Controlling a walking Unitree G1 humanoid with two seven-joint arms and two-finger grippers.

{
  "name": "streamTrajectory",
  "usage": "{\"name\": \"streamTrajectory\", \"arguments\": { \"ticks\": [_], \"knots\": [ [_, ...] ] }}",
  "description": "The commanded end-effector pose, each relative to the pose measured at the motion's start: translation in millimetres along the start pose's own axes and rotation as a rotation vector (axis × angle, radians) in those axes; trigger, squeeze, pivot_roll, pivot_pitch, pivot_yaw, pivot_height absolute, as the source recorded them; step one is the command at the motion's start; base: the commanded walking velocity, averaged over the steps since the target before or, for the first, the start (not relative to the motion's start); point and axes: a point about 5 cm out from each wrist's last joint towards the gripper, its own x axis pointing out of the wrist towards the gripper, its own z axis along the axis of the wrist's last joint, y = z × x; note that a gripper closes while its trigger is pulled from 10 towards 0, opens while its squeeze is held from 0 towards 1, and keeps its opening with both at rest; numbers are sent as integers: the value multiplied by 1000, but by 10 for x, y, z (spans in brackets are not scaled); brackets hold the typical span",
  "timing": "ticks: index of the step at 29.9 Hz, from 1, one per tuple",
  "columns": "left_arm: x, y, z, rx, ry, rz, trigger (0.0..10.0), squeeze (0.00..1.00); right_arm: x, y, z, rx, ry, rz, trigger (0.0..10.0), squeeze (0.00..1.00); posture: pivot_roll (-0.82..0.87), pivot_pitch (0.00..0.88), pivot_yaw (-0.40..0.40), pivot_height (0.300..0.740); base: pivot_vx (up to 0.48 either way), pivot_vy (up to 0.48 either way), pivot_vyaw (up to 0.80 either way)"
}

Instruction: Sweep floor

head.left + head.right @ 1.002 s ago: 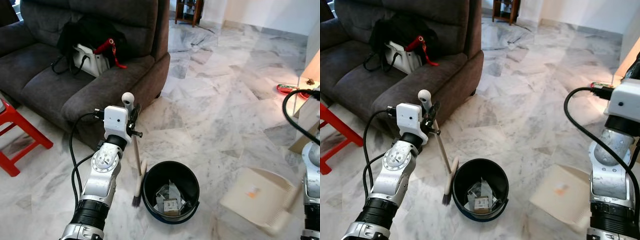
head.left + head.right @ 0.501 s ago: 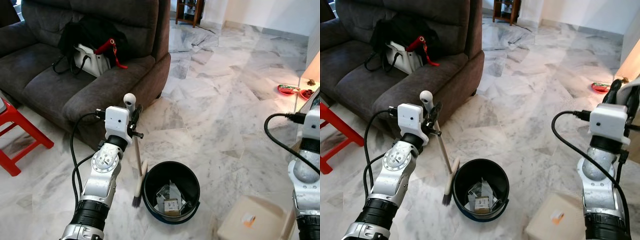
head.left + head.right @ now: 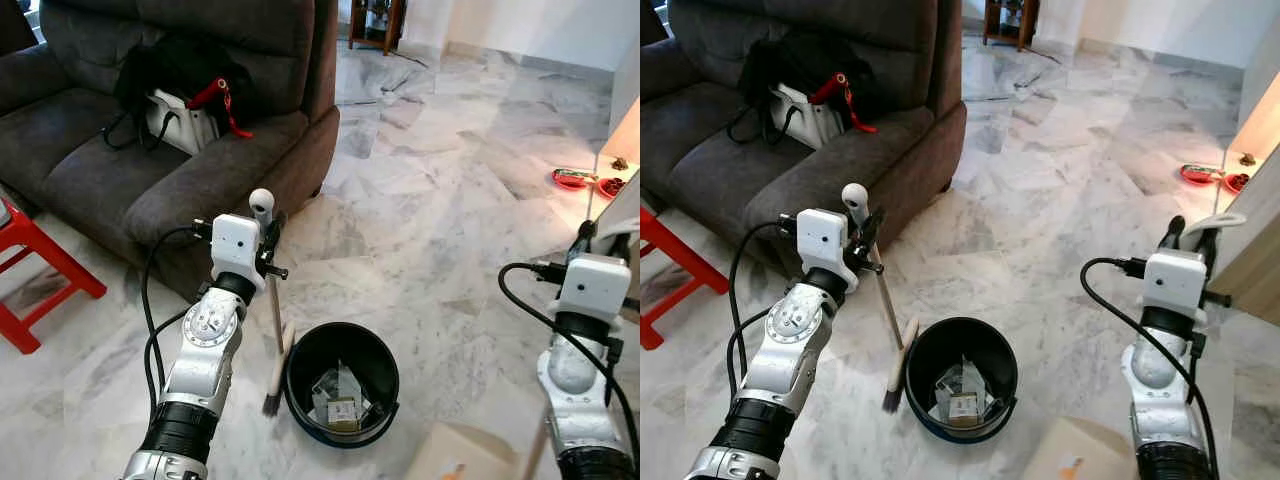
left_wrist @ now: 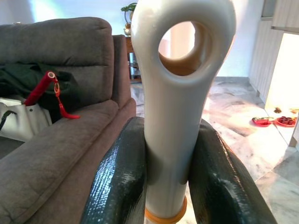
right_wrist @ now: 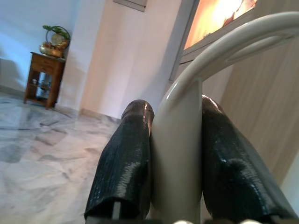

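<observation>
Broom [image 3: 276, 330] clamped in left gripper [image 4: 163, 186] beside black bin [image 3: 342, 383]; dustpan [image 3: 462, 458] handle pinched by right gripper [image 5: 175, 163].

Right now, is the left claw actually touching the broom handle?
Touching. The left wrist view shows both black fingers pressed against the broom handle, no gap on either side.

Head stereo downward; wrist close-ups.

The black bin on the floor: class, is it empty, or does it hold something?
Not empty. The black bin stands upright beside the brush and holds scraps of litter at its bottom, with most of its depth unfilled.
</observation>
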Motion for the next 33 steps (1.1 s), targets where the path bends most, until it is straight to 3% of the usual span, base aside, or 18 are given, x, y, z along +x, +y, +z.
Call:
{"name": "streamTrajectory", "arguments": {
  "ticks": [1,9,19,33],
  "knots": [
    [1,-51,66,-34,-28,-26,10000,0,13,-1,13,-2,-16,11,10000,0,111,94,7,740,0,0,0],
    [-28,-52,22,-56,-11,-21,10000,0,16,22,-5,33,-8,22,10000,0,107,94,5,740,0,0,0],
    [-29,-47,19,-54,-4,-20,10000,0,-7,172,3,116,14,89,10000,0,107,95,4,740,0,0,0],
    [-29,-45,24,-53,-6,-23,10000,0,-1,197,5,130,13,122,10000,0,105,96,6,740,-74,0,0]
  ]
}}
